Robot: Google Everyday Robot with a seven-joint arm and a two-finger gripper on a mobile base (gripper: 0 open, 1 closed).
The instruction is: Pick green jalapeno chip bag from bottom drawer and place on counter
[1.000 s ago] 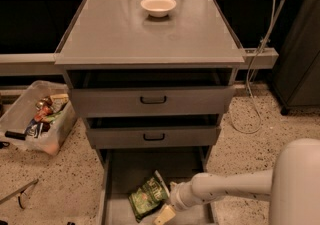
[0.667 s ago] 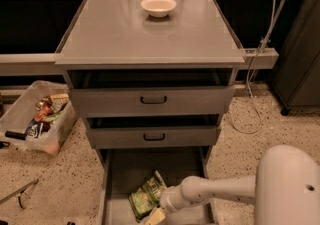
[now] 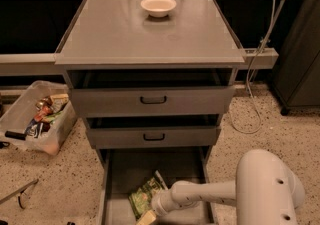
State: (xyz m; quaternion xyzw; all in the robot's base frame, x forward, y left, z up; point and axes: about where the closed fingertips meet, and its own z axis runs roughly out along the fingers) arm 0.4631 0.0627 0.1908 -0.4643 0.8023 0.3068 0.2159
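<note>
Your arm [image 3: 210, 194] has been swinging left, bringing the gripper [image 3: 147, 217] in over the bottom drawer [image 3: 150, 166]. At far left a bin [image 3: 17, 108] of packets is sitting on the floor. The green chip bag [image 3: 144, 195] is lying on the drawer floor, the gripper hanging just beside its near end; it is open. A bowl [image 3: 158, 6] is resting on the counter [image 3: 125, 34].

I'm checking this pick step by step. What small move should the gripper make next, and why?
Probably lower the gripper slightly onto the green jalapeno chip bag and grasp it. The gripper sits at the bag's near edge inside the bottom drawer, and the bag lies on the drawer floor, not yet lifted toward the counter.
</note>
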